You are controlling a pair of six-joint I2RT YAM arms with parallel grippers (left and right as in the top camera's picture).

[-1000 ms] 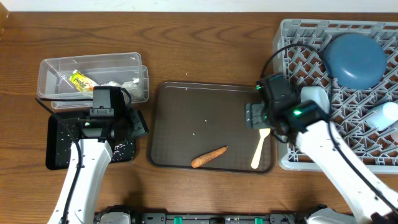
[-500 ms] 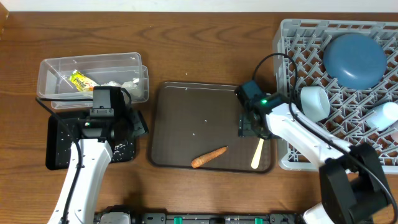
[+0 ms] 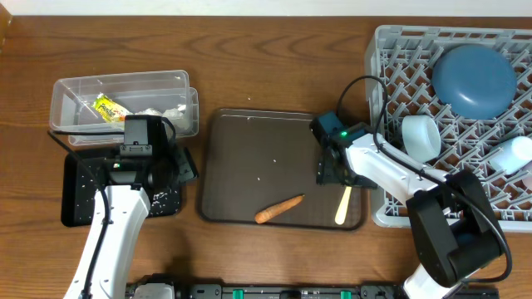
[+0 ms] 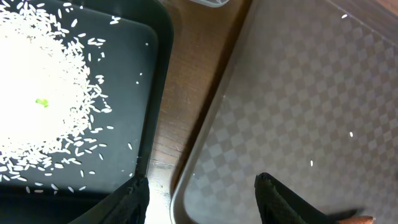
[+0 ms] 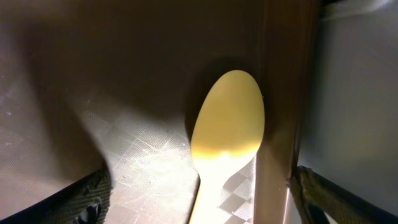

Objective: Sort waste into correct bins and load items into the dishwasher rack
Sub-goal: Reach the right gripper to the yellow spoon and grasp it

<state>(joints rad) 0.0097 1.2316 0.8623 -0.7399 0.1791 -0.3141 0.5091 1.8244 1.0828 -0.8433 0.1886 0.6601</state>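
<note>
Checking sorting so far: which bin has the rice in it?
The black tray, nearest the left arm: white rice is scattered across it. The clear tub behind it holds a yellow-green wrapper instead.

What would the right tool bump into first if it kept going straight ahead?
Most likely the cream spoon: its bowl lies straight ahead of the open right tool, on the brown tray beside its rim.

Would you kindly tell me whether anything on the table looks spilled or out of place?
Nothing looks broken. A few stray rice grains dot the brown tray, and the carrot and spoon lie there too, the spoon against its right rim, not in the rack.
</note>
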